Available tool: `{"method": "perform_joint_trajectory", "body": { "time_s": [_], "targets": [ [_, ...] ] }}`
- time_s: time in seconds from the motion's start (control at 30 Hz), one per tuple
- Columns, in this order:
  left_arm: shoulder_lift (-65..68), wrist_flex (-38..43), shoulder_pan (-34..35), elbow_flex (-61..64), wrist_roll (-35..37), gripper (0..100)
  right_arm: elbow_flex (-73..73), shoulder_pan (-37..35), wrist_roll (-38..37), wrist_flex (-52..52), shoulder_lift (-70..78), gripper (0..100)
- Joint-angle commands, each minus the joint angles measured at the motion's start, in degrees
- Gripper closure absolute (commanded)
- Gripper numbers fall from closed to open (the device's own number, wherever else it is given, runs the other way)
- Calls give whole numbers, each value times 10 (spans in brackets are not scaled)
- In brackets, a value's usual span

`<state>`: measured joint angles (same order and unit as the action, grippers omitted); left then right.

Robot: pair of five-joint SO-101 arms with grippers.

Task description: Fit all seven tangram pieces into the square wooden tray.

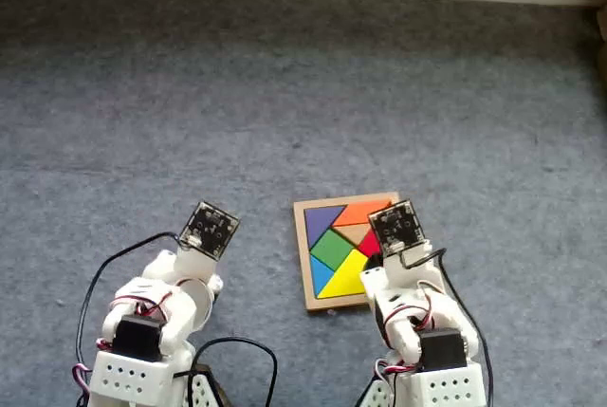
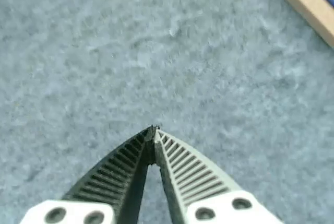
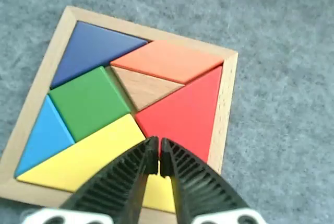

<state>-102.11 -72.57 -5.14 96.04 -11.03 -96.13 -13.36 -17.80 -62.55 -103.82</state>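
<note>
The square wooden tray [image 3: 229, 98] lies flat on the grey cloth [image 1: 285, 94] that covers the table, just in front of the right arm and well to the side of the left one.

All 7 tangram pieces sit inside its rim, and no loose piece lies on the cloth. The 2 big triangles come first: the red triangle [image 3: 188, 114] against one wall and the yellow triangle [image 3: 88, 156] along the adjoining wall, the 2 meeting edge to edge. The dark blue triangle [image 3: 88, 46] fills a far corner. Beside it the orange parallelogram [image 3: 167, 59] runs along the rim, and the green square [image 3: 88, 101] sits in the middle. The 2 smallest are the light blue triangle [image 3: 44, 138] at a wall and the plain wooden triangle [image 3: 143, 88] wedged between orange, red and green. A narrow gap shows between the green square and the wooden triangle, and the pieces look level.

By this showing the fitting looks finished, with only pulling the arms away left to do.

The right gripper [image 3: 158, 148] hangs over the red and yellow seam, jaws closed on nothing. The left gripper [image 2: 154, 131] is over bare cloth near a tray corner, jaws likewise closed and empty.
</note>
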Motion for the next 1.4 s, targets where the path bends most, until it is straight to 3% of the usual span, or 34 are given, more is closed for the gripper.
{"method": "perform_joint_trajectory", "body": {
  "time_s": [0.0,0.17,1.37],
  "targets": [
    [-18,-31,-8,11,-3,995,-84,7,4,-27,-5,968],
    [-18,-31,-8,11,-3,995,-84,7,3,-93,-5,968],
    [-18,-31,-8,11,-3,995,-84,6,1,-91,-5,968]
  ]
}}
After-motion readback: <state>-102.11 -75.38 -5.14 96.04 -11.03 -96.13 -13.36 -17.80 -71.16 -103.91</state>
